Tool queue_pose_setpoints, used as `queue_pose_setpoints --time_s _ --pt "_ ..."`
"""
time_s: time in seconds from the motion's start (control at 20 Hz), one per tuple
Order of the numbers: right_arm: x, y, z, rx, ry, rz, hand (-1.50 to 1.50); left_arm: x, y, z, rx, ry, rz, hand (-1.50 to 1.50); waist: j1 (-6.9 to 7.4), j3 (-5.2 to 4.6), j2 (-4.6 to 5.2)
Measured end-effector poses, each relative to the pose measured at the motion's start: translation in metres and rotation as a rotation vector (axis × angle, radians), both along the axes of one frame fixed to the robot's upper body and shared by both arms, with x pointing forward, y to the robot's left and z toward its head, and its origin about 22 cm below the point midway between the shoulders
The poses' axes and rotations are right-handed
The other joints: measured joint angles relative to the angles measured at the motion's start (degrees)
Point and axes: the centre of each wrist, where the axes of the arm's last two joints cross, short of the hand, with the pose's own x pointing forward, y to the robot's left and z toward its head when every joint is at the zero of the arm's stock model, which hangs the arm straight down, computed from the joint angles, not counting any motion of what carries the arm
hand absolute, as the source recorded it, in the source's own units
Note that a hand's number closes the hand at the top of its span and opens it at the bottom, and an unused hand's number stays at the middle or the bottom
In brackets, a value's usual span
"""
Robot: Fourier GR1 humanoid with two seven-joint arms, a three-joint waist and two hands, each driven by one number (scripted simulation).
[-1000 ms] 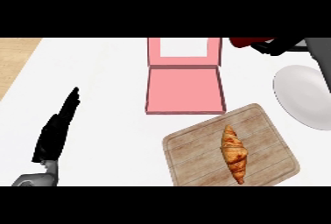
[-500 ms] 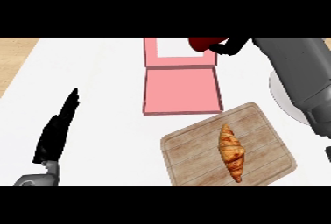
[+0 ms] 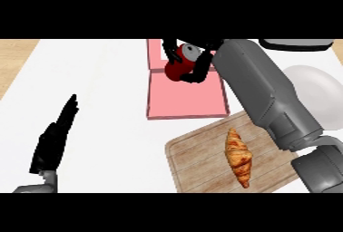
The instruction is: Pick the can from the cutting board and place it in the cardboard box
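over the pink cardboard box [image 3: 184, 97], toward its far end, the right hand [image 3: 194, 61] curls around the red can [image 3: 179, 68]; released crooked, it might tip or roll out. left hand [image 3: 53, 140] rests open.

A white counter [image 3: 100, 90] fills nearly the whole view. A strip of light wooden surface [image 3: 15, 59] shows along its left edge.

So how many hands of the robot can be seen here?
2. The right hand is over the pink box, fingers curled round the red can. The left hand rests open at the left.
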Motion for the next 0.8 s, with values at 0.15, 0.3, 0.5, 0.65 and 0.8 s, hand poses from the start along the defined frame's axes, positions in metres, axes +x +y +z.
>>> queue_pose_setpoints --time_s 0.15,0.3,0.5,0.65,0.8 --pt "-0.004 0.013 -0.02 -0.035 0.056 -0.017 -1.5 0.004 0.003 0.003 -0.001 -0.004 0.0 0.0 -0.03 0.0 0.08" --pt "-0.009 0.025 -0.038 -0.037 0.085 -0.033 -1.5 0.004 -0.002 0.007 0.0 -0.003 -0.006 0.0 0.19 0.02 0.13" --pt "-0.013 0.034 -0.049 -0.011 0.135 -0.035 -1.5 0.004 -0.003 0.004 0.0 -0.008 -0.01 0.0 0.35 0.02 0.22" --pt "-0.012 0.032 -0.053 0.083 0.198 -0.061 -1.5 0.004 -0.003 0.006 -0.003 -0.008 -0.014 0.0 0.57 0.03 0.33" --pt "-0.01 0.03 -0.048 0.217 0.27 -0.104 -1.5 0.007 -0.003 0.004 -0.003 -0.015 -0.008 0.0 0.57 0.03 0.49"
